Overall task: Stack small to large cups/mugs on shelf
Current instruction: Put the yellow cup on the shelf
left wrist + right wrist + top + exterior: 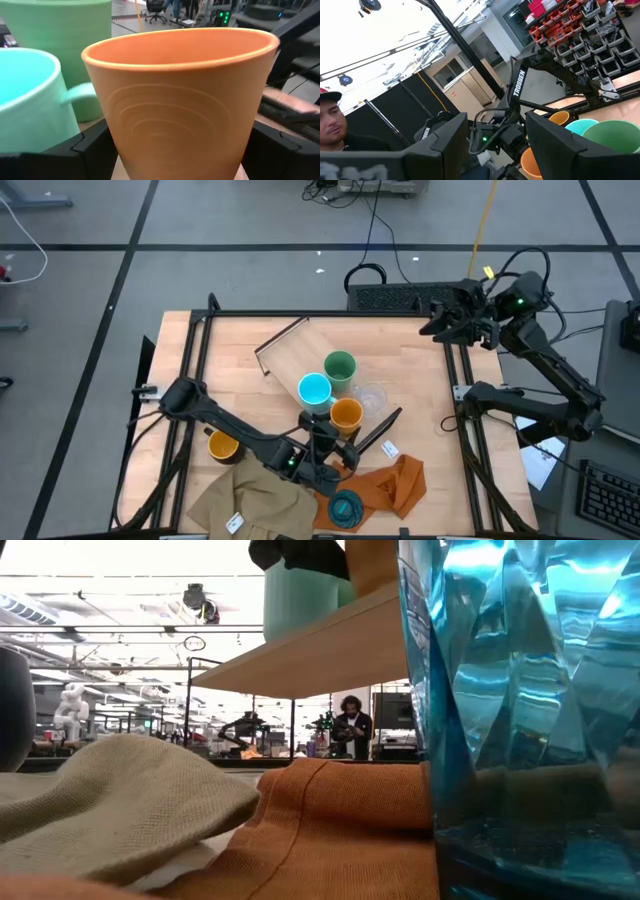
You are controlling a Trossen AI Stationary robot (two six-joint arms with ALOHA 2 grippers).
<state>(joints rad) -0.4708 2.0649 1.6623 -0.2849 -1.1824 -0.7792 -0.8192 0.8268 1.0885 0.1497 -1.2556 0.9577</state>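
Observation:
The shelf (293, 356), a light-wood plank on black wire brackets, stands at mid table. On it are the green cup (340, 367), the light-blue mug (315, 389), the clear tumbler (372, 397) and the orange cup (346, 414). My left gripper (340, 434) reaches in from the near side and is shut on the orange cup (180, 100). The dark mug with a yellow inside (222, 446) stands on the table at the left. The ribbed teal cup (345, 508) stands on the orange cloth. My right gripper (452, 320) waits open, raised at the far right. My left gripper has the orange cup's lower wall (117, 150) pinched between its two fingers, one on each side. The fingers (92, 145) come nearly level from the table's near side. The cup is upright at the shelf's near edge; whether its base rests on the plank I cannot tell.
A tan cloth (255, 502) and an orange cloth (395, 485) lie along the near edge, with a small white tag (389, 448) beside the shelf. The light-blue mug (30, 105) and green cup (65, 35) stand close beside the held cup. A black frame (200, 340) borders the table.

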